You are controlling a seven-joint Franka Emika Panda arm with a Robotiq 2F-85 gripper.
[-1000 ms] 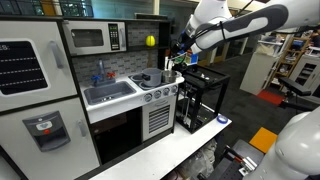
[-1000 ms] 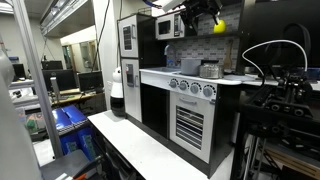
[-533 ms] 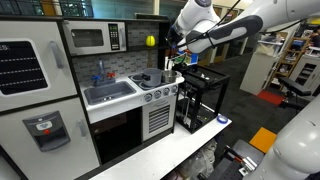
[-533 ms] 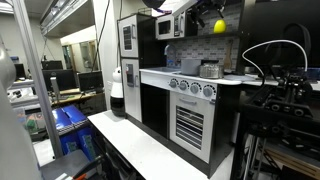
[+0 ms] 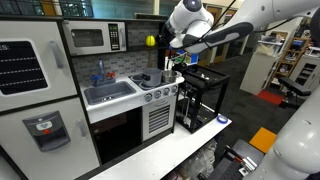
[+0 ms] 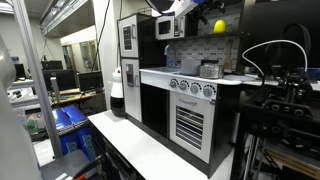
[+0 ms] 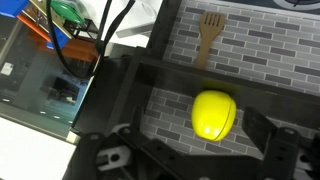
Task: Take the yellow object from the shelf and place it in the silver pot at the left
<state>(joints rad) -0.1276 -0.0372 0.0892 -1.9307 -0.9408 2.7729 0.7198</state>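
Smooth round yellow object [image 7: 213, 114] sits in the dark shelf [image 5: 141, 37] of the toy kitchen, against a grey brick-pattern wall [image 7: 265, 60] with a flat wooden fork [image 7: 209, 35]. The black gripper [image 7: 195, 155] is spread wide, holding nothing, close to the ball. A shiny silver pot [image 6: 210, 69] stands on the stovetop below.

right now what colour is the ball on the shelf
Bright yellow. The yellow object shows best in the wrist view.

The glossy white, round-shelled robot arm [image 5: 190, 18] has one dark grey link and blocky matte black fingers [image 7: 275, 150].
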